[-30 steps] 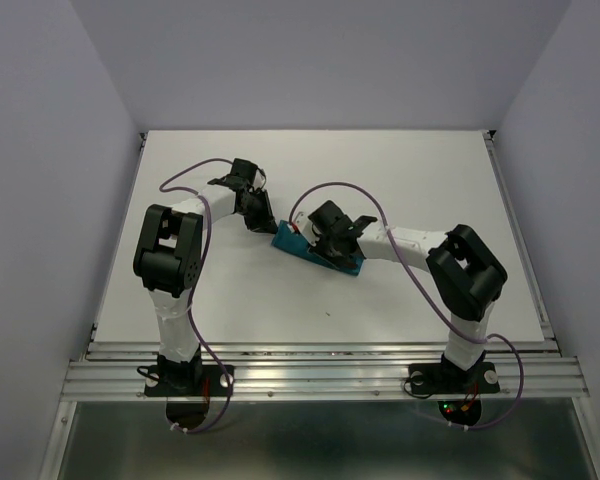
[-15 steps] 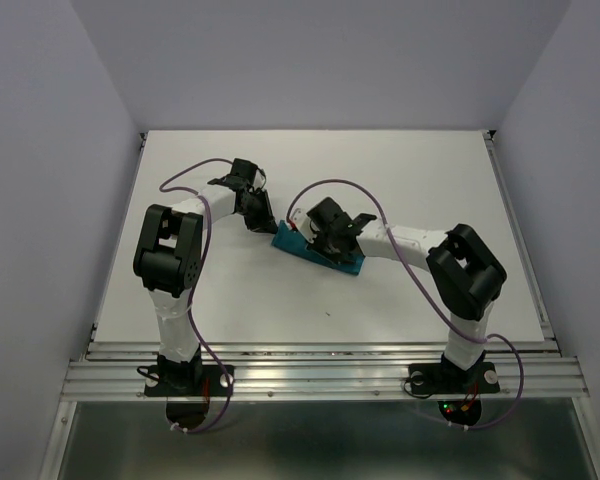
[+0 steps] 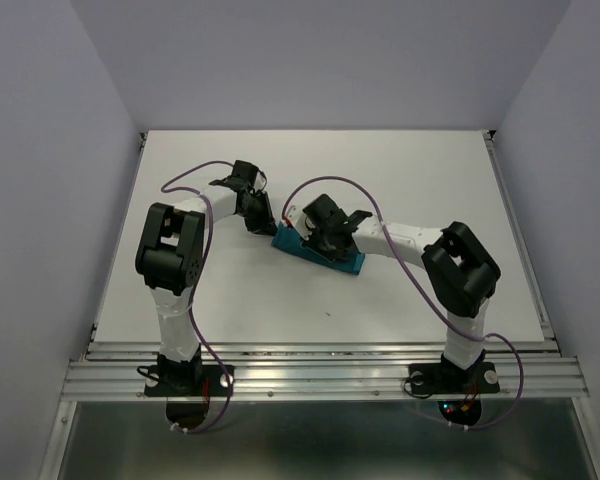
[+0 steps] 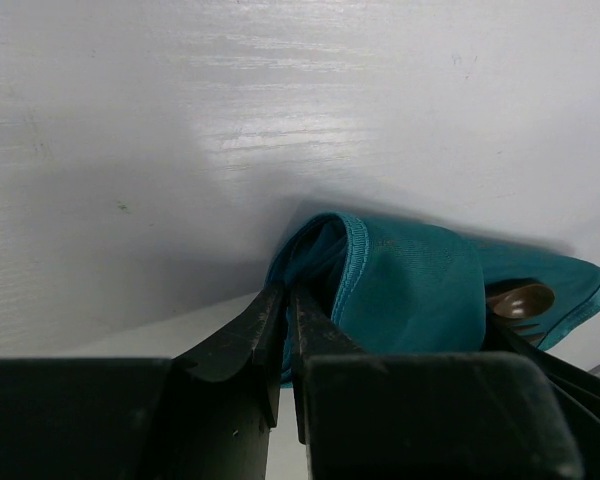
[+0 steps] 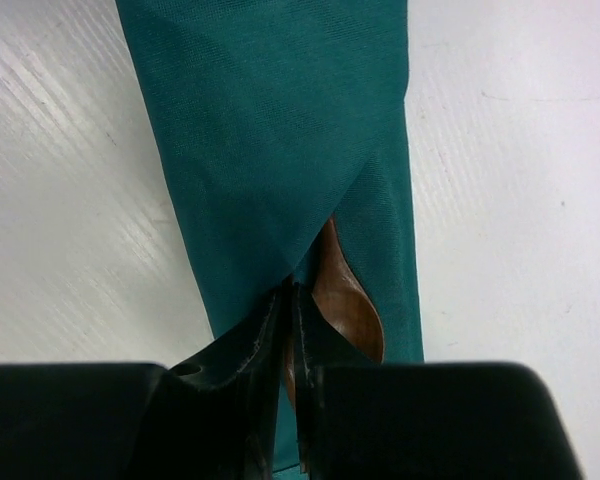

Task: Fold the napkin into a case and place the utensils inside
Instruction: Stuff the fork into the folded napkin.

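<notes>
Two grippers meet over the teal case [image 3: 350, 263], lying slantwise mid-frame on the white surface [image 3: 410, 170]. The left gripper [image 4: 288, 300], jaws narrow, pinches the case's upper-left end, probably to steady it. The right gripper [image 5: 288, 300], jaws nearly closed, sits at the overlapping flap where a brown utensil [image 5: 345, 295] peeks out; whether it nips cloth or utensil is unclear. Open surface surrounds them, edges well away.

The bench [image 3: 400, 180] is lit brightly and evenly from above in the top view, and only soft shadows are cast under the arms. In the left wrist view, streaks of glare are seen on the white surface (a dim shadow pools around the teal case [image 4: 420, 290]). The right pincer [image 5: 288, 300] is rendered dark and blurred close to the lens.
</notes>
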### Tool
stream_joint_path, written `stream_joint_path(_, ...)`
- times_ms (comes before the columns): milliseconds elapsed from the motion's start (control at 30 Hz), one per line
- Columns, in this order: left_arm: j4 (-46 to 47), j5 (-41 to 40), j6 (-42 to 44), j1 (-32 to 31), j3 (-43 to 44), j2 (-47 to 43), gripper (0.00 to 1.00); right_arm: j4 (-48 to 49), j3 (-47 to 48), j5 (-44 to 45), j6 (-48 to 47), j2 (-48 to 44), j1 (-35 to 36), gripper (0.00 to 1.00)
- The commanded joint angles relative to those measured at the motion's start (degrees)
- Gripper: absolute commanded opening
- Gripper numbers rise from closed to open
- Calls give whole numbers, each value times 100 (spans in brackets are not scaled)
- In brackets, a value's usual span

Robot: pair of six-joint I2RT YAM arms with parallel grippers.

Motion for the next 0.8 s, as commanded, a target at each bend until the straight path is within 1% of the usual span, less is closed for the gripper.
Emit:
stream_joint_path(0,-60,39,66,-54,88,-20,18,-38,240,-120,-21,54,69,17)
stream_joint_path(100,-60,30,66,-54,96,-11,18,-73,223,-120,23,46,69,27)
stream_joint_path(333,-60,39,75,-54,114,6,18,-73,109,38,110,-279,69,27)
stream_joint_path(533,-51,48,84,-54,105,15,18,-64,-14,249,348,-683,69,24)
stream_joint_path(667,-51,56,84,-54,105,6,18,50,-251,170,497,-929,69,24)
stream_joint_path(767,-51,56,93,-54,97,-2,18,242,-480,109,891,-1114,-89,23)
